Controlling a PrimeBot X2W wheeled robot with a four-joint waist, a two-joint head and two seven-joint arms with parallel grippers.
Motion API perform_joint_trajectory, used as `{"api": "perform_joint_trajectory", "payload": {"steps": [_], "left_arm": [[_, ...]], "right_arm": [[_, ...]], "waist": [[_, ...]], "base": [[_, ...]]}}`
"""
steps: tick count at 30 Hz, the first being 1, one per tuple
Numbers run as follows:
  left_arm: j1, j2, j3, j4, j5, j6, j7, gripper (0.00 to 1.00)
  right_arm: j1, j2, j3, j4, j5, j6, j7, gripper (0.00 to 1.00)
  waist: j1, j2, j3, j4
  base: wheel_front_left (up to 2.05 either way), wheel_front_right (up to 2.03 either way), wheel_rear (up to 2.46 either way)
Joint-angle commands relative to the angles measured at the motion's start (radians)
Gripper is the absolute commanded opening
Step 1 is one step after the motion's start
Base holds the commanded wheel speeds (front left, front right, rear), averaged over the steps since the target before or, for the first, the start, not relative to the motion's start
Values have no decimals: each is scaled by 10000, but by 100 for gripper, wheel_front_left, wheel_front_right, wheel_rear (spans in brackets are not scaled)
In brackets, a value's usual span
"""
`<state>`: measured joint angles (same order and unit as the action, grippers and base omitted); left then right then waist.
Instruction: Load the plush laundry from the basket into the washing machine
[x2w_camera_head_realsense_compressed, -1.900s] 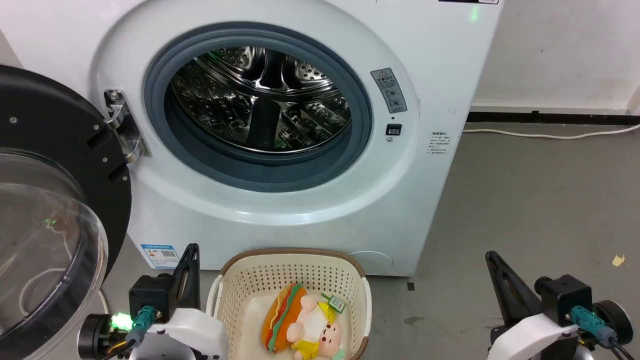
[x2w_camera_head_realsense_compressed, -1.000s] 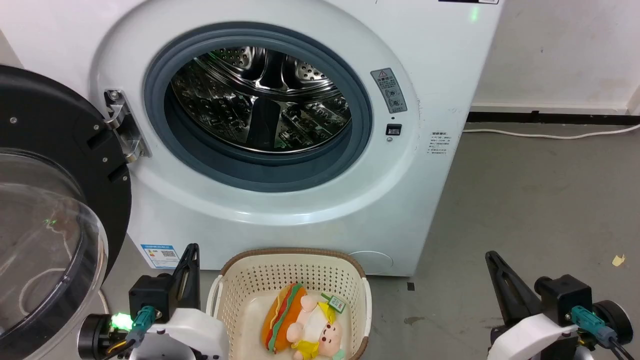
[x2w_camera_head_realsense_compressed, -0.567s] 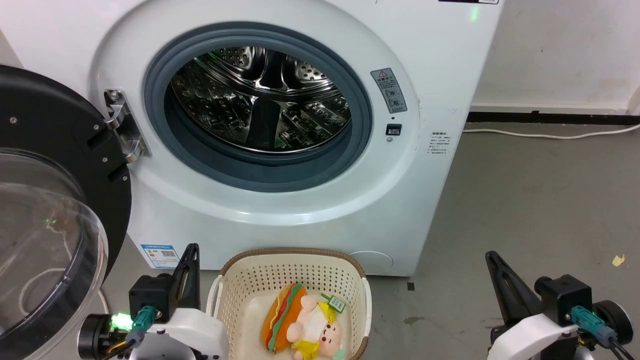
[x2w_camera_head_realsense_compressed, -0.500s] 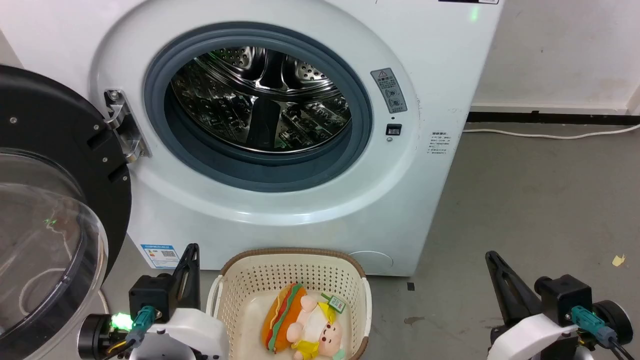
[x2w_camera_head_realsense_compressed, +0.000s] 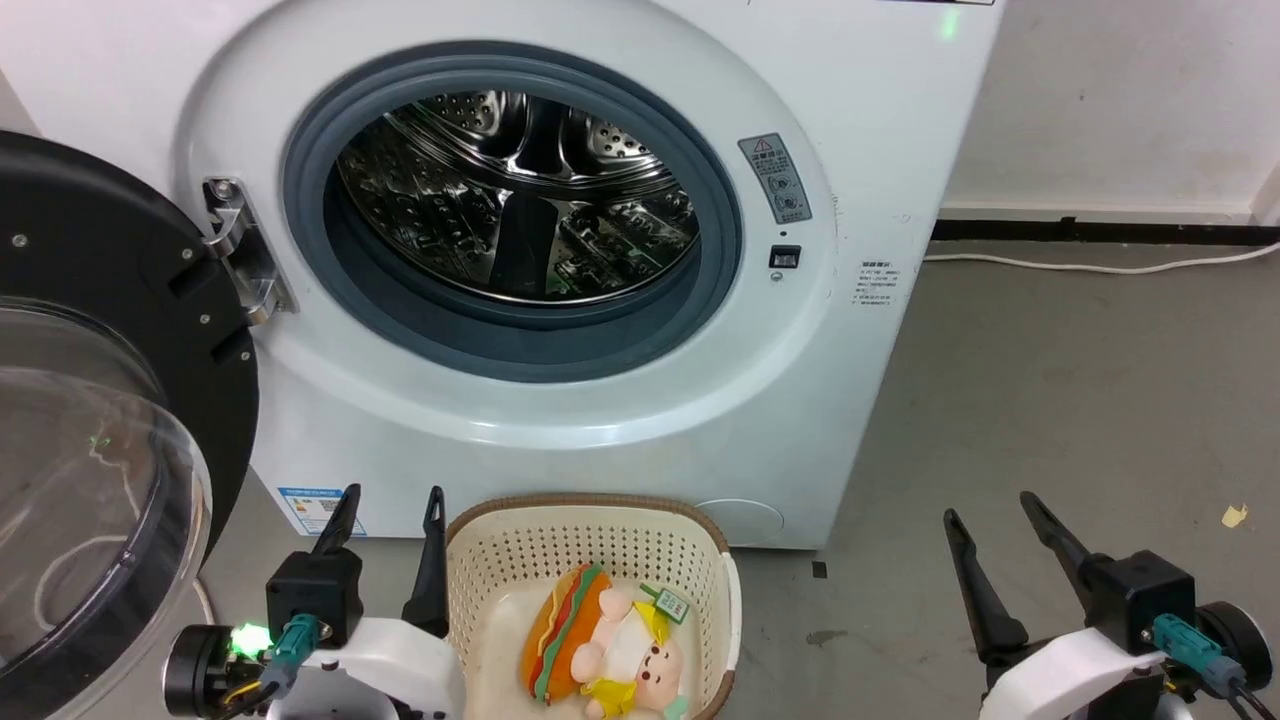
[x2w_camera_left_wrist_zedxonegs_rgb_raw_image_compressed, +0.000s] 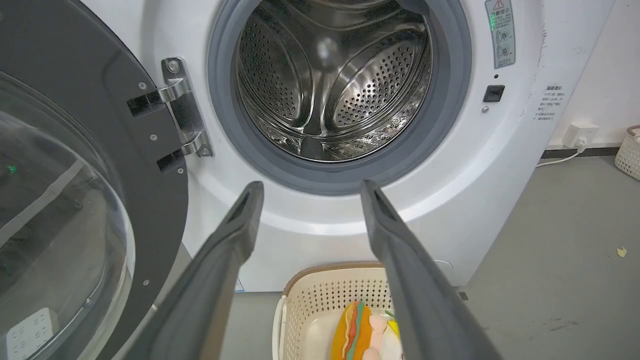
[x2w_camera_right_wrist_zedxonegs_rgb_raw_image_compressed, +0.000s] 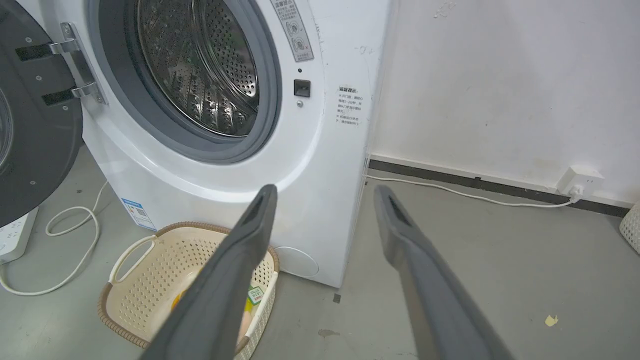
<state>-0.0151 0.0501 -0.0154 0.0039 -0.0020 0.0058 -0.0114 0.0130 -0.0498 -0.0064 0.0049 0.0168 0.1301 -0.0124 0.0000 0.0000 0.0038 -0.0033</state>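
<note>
you had both grippers spread and holding nothing. the left gripper (x2w_camera_head_realsense_compressed: 392, 492) sat at the lower left of the head view, just beside the left side of the basket (x2w_camera_head_realsense_compressed: 580, 502), with a clear gap between its two dark fingers. in the left wrist view that gripper (x2w_camera_left_wrist_zedxonegs_rgb_raw_image_compressed: 311, 186) pointed toward the lower edge of the grey door ring (x2w_camera_left_wrist_zedxonegs_rgb_raw_image_compressed: 450, 125), fingers just as wide apart. the right gripper (x2w_camera_head_realsense_compressed: 990, 506) stood well apart from the basket, over the bare grey floor (x2w_camera_head_realsense_compressed: 1080, 400) at the lower right, and its fingers were also parted and held nothing; the right wrist view showed the same gap (x2w_camera_right_wrist_zedxonegs_rgb_raw_image_compressed: 325, 190).

the plush laundry (x2w_camera_head_realsense_compressed: 600, 640) lay on the bottom of the basket: the orange striped bun to the left, the doll in yellow and white against it on the right, the green tag near the doll's upper side. neither gripper touched it.

the basket stood on the floor just in front of the washing machine (x2w_camera_head_realsense_compressed: 880, 120), below its opening; whether it touched the machine's front, i cannot tell. the door (x2w_camera_head_realsense_compressed: 90, 230) hung swung open to the left on its hinge — clear dome toward you — and the shiny perforated drum (x2w_camera_head_realsense_compressed: 520, 200) lay open to view. a white cable (x2w_camera_head_realsense_compressed: 1100, 268) ran along the floor by the wall, and a small yellow scrap (x2w_camera_head_realsense_compressed: 1233, 516) lay to the far right.
</note>
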Motion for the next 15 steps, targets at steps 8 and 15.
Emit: {"api": "perform_joint_trajectory", "payload": {"steps": [8,15], "left_arm": [[-22,38,-125,14,-60,-94,-263,100],[-172,141,-231,251,-97,-212,-408,100]], "right_arm": [[31,-1,-104,-129,215,1,-263,100],[-69,-1,-67,-207,435,1,-408,100]], "waist": [[0,0,226,-160],[0,0,673,-428]], "base": [[0,0,0],[0,0,0]]}}
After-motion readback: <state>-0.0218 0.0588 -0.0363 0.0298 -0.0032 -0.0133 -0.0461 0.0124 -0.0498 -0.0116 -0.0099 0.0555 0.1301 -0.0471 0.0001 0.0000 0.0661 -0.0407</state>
